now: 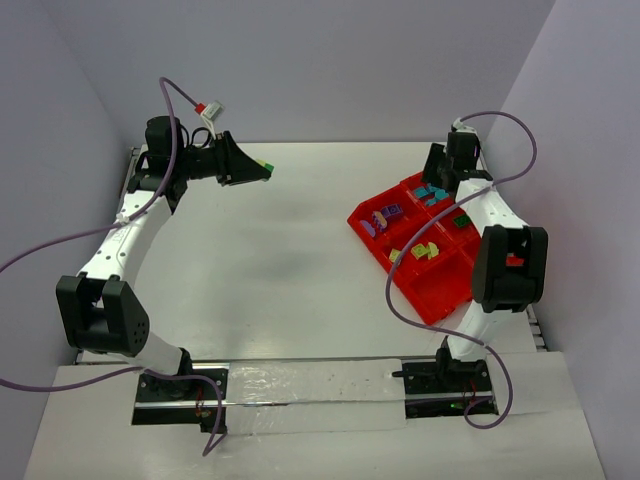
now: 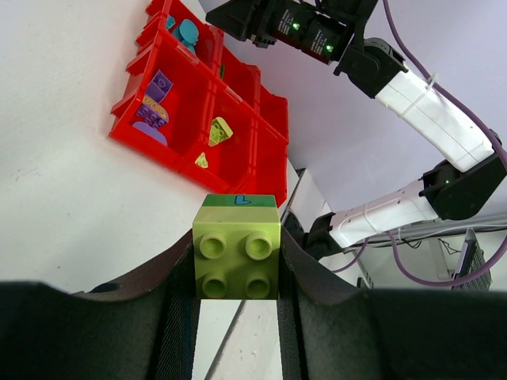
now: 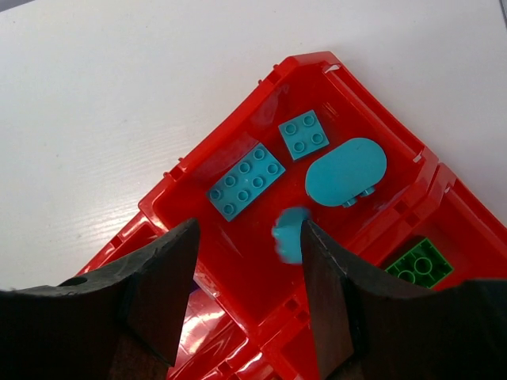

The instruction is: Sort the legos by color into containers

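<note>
Left gripper (image 1: 257, 170): pressed onto a stack of joined yellow and green bricks (image 2: 238, 253), one finger on each side, the yellow one's studs facing the wrist camera.
Joined bricks' place: in the left gripper over the far left part of the table (image 1: 280, 260), well apart from the tray.
Right gripper (image 3: 247, 237): fingers spread, pinching nothing, over the far corner compartment of the tray.
Tray (image 3: 309, 59): red, with dividers, lying at an angle on the right side of the table.
Far corner compartment: a long teal brick (image 3: 246, 180), a square teal brick (image 3: 304, 134) and a rounded teal piece (image 3: 346, 169), lying apart from one another.
Blurred teal piece (image 3: 290, 233): in the same compartment, seen between the right gripper's fingers and close to the right one; I cannot tell whether it rests on the floor.
Compartment to the right: a second green brick (image 3: 420, 263).
Left corner compartment: purple bricks (image 2: 153, 107).
Compartment nearer than the purple one: yellow pieces (image 2: 219, 129).
</note>
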### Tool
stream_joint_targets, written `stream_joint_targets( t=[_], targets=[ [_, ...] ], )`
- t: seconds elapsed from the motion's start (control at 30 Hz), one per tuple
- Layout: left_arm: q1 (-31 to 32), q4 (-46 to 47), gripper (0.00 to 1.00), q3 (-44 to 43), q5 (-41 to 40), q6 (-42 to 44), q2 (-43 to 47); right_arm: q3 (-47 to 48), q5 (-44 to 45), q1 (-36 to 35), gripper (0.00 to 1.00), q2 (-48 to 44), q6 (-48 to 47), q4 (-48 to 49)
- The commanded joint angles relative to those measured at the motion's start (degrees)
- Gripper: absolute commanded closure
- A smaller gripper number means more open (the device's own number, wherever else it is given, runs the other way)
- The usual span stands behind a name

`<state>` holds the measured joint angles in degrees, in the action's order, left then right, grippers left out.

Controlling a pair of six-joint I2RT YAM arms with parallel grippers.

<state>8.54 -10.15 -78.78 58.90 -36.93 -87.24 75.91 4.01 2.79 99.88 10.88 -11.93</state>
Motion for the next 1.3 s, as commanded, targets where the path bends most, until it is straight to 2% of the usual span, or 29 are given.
stream_joint_targets(
  t=[0.0,0.1,0.17,0.27,0.37,0.47,0.6,0.77,1.0,1.27],
  targets=[
    [0.2,-0.2,1.0,-2.4,0.3,1.2,0.9,1.8,0.4,-1.2,0.38,-4.6,-1.6,0.2],
    [0.3,-0.9,1.0,-2.7,1.0,1.6,0.8,0.5,-1.4,-2.4,0.39,-7.8,-2.8,1.1],
    [0.3,-1.3,1.0,-3.0,1.2,2.2,0.8,-1.2,-6.9,-4.1,0.4,-10.5,-5.6,3.6],
    [0.3,-1.5,1.0,-3.0,2.5,2.3,0.2,-5.1,-18.2,-10.7,0.4,-16.1,-14.0,9.0],
    [0.6,-1.8,1.0,-3.4,3.3,2.3,-0.3,-8.7,-23.8,-18.8,0.4,-20.4,-24.6,13.1],
    [0.8,-1.7,1.0,-3.4,3.9,2.3,-0.4,-9.6,-24.1,-25.6,0.39,-22.3,-31.3,16.1],
    [1.4,-2.8,1.0,-4.1,4.1,2.8,-0.9,-2.6,-26.4,-32.2,0.38,-19.0,-34.5,12.5],
    [1.9,-2.6,1.0,-3.7,2.8,2.3,-0.5,1.0,-23.8,-39.2,0.37,-15.3,-39.3,12.7],
    [2.4,-1.4,1.0,-3.7,2.1,1.3,-0.3,5.2,-23.2,-44.2,0.37,-11.5,-40.7,13.0],
    [2.5,-1.5,1.0,-3.7,2.2,1.5,-0.6,6.7,-22.4,-46.1,0.37,-9.8,-40.0,15.7]
  ],
)
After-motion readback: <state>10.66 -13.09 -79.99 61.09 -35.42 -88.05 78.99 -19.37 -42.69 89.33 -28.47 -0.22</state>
